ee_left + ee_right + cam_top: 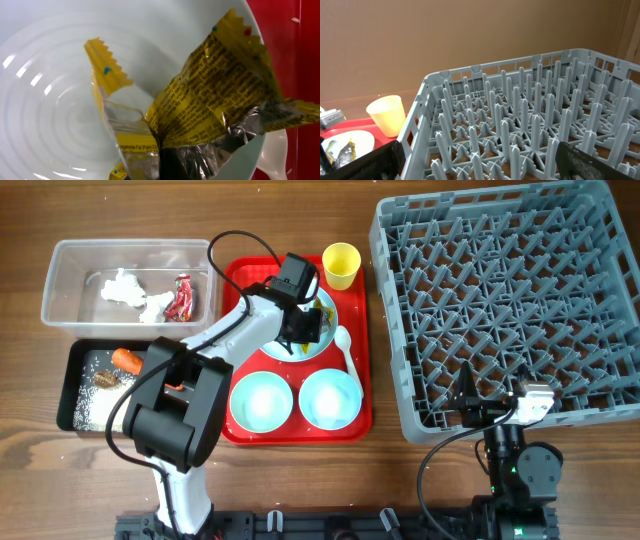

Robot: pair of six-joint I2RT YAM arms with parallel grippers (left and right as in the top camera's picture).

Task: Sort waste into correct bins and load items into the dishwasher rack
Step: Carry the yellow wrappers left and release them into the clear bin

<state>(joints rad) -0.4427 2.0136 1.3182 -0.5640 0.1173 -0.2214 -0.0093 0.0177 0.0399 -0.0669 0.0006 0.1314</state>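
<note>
Progress check: clear tub (55, 280), up-left of the red tray (362, 425), holds tissue (125, 288) + red wrapper (181, 297); black tray (68, 385), left of the red tray, has carrot (127, 360) + rice (90, 405); most waste looks sorted.

Dishwasher rack (500, 310), right of the red tray, holds nothing; yellow cup (341, 264), plate (50, 100), both bowls (262, 400), spoon (345, 345) all sit on the red tray; loading not begun.

Probably the last waste: yellow wrapper (215, 95) on the plate; left gripper (300, 328) fingers closed on its creased middle, ends fanning out either side; lifted or not, can't tell.

Right gripper (480, 402), well right of the red tray: fingers wide open, holding nothing.
</note>
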